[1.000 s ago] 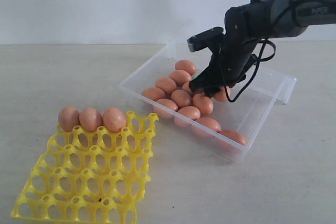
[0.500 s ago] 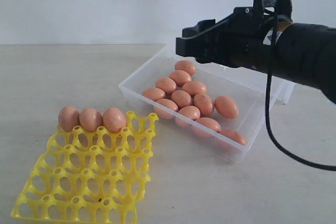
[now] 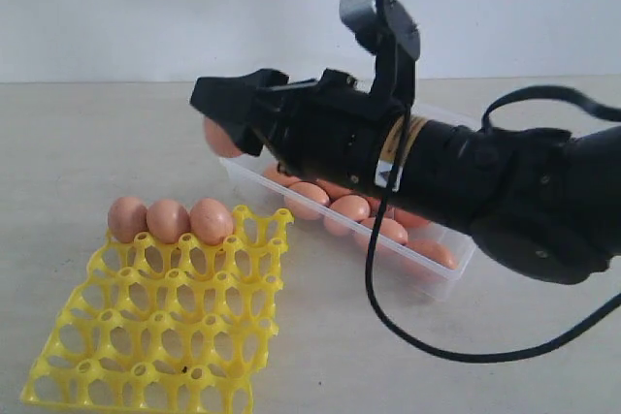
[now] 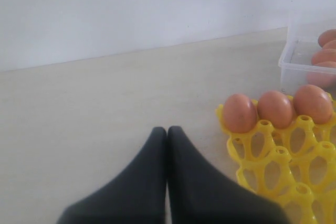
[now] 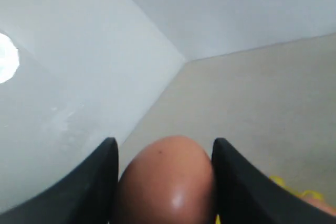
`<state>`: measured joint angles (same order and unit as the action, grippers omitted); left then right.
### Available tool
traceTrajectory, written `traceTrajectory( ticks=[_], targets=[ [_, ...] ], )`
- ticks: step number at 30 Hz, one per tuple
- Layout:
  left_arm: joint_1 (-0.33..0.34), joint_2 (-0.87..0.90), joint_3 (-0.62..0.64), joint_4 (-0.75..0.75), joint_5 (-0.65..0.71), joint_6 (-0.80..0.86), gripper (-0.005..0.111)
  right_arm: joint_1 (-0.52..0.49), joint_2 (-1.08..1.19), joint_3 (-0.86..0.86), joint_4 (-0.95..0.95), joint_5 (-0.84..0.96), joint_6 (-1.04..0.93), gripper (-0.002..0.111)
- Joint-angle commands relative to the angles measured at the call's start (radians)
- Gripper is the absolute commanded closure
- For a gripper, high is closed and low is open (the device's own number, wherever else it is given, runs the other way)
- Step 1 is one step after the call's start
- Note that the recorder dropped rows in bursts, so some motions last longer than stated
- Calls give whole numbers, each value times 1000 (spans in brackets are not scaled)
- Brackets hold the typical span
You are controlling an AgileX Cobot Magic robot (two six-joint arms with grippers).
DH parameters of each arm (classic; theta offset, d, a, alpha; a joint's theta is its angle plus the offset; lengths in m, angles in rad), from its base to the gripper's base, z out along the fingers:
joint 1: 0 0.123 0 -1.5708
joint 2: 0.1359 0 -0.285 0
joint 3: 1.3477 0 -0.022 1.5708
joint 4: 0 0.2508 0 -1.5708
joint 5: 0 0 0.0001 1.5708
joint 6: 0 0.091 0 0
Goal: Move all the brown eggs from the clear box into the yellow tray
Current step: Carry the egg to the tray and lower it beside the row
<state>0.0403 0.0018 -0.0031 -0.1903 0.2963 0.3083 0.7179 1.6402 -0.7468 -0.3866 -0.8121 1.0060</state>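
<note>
Worktop [image 3: 87, 152]: pale, matte, carrying all items; plain white wall behind.

Right arm [image 3: 466, 181]: black, with a looping cable, stretched across the box towards the tray and hiding much of the box. Its jaws stand wide, one on each side of a single egg [image 5: 165, 182], gripping it by its flanks. In the exterior view this held egg [image 3: 221, 138] is off the worktop, by the box corner nearest the tray.

Box [image 3: 448, 280]: clear plastic, low walls, on the worktop behind and to the right of the tray in the exterior view. It also shows in the left wrist view [image 4: 294, 69].

Tray [image 3: 165, 327]: bright yellow lattice of round cups with pointed posts, lying flat, close beside the box.

Left jaws: black, pressed together tip to tip, holding nothing, seen only in the left wrist view, near the tray [image 4: 273, 156].

Boxed eggs [image 3: 347, 208]: brown, lying loose and touching one another; count cannot be told behind the arm.

Trayed eggs [image 3: 168, 220]: three, brown, side by side in the tray's back row, upright in their cups; remaining cups unfilled. One [image 4: 239, 113] has tiny dark specks.
</note>
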Motion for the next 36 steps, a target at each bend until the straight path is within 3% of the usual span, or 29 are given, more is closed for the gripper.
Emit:
traceTrajectory(
  ticks=[1, 9, 14, 21, 25, 28, 33, 36],
  targets=[
    [-3, -2, 3, 1, -8, 5, 111, -1, 102, -11, -61, -124, 73, 109],
    [-3, -2, 3, 1, -8, 5, 111, -1, 137, -184, -64, -89, -290, 109],
    [-3, -2, 3, 1, -8, 5, 111, 1, 137, -298, -124, 131, -339, 109],
    [-3, -2, 3, 1, -8, 5, 111, 1, 180, -300, -136, 514, -341, 109],
    [-3, -2, 3, 1, -8, 5, 111, 1, 222, -300, -239, 481, -332, 109],
    [-3, -2, 3, 1, -8, 5, 111, 1, 238, -300, -241, 450, -324, 109],
    [-3, -2, 3, 1, -8, 5, 111, -11, 283, -300, -238, 558, -394, 109],
    [-3, -2, 3, 1, -8, 5, 111, -11, 312, -300, -240, 504, -395, 109]
  ],
)
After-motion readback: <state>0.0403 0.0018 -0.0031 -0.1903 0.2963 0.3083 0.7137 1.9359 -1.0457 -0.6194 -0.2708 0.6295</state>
